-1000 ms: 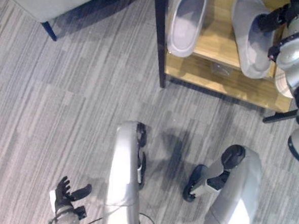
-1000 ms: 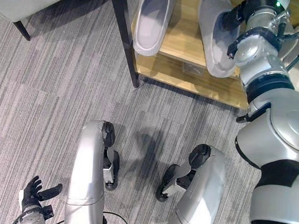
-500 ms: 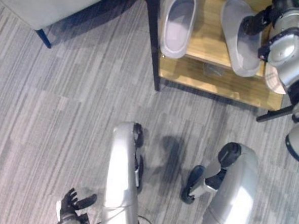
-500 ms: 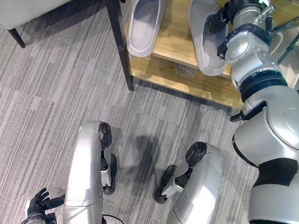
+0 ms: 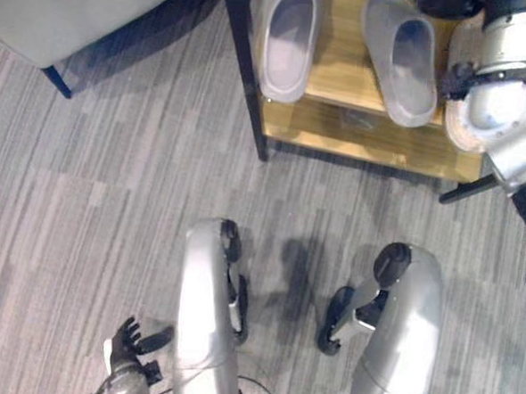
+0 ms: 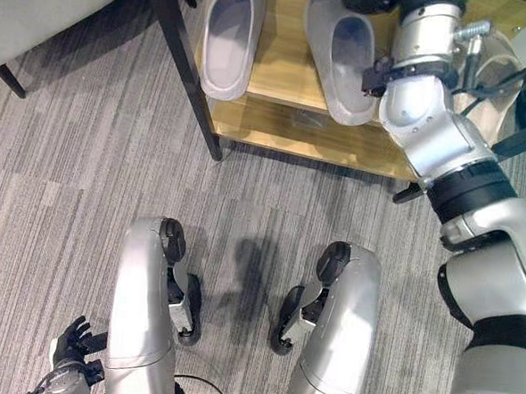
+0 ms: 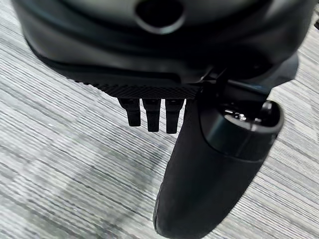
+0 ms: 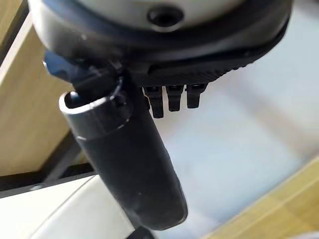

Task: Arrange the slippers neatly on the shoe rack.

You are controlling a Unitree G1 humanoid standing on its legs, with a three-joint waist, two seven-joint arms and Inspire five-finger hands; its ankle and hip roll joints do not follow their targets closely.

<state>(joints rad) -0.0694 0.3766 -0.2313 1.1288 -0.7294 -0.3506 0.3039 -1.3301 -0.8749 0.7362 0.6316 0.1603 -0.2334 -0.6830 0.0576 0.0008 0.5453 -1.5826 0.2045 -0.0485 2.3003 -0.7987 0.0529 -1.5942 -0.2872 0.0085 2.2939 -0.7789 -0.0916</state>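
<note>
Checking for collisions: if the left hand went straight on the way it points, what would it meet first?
Probably the carpet floor: the left hand hangs open, low beside the robot, its fingers aimed at bare carpet. Depth is unclear.

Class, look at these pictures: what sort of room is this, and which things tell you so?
Probably a living room or entryway at home: a wooden shoe rack holding two grey slippers, grey striped carpet, and the corner of a grey upholstered seat.

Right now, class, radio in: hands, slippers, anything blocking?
Left robot hand open, low over carpet. Right robot hand open above the rack. Two grey slippers side by side on shoe rack. Nothing blocking.
</note>
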